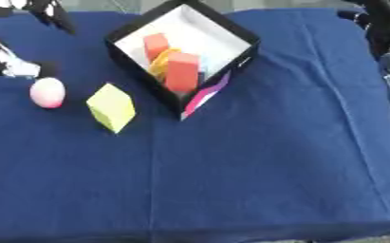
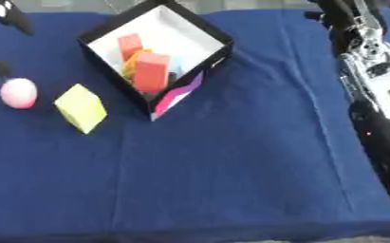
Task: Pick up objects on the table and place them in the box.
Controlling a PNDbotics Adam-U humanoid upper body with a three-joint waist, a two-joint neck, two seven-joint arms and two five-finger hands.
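Note:
A black box with a white inside (image 1: 218, 26) stands cornerwise at the table's far middle. It holds two orange-red blocks (image 1: 181, 71), something yellow and a bit of pale blue. On the blue cloth left of the box lie a yellow block (image 1: 111, 107) and a pink ball (image 1: 47, 92). My left hand (image 1: 5, 60) shows black and white at the left edge, just above the ball and apart from it. Along the right edge my right hand (image 2: 370, 61) and its arm reach up the picture, well away from the box.
A blue cloth (image 1: 247, 166) covers the table, and its front edge runs along the bottom of the view. Dark machine parts (image 1: 52, 13) show at the far left corner. The near and right parts of the cloth carry nothing.

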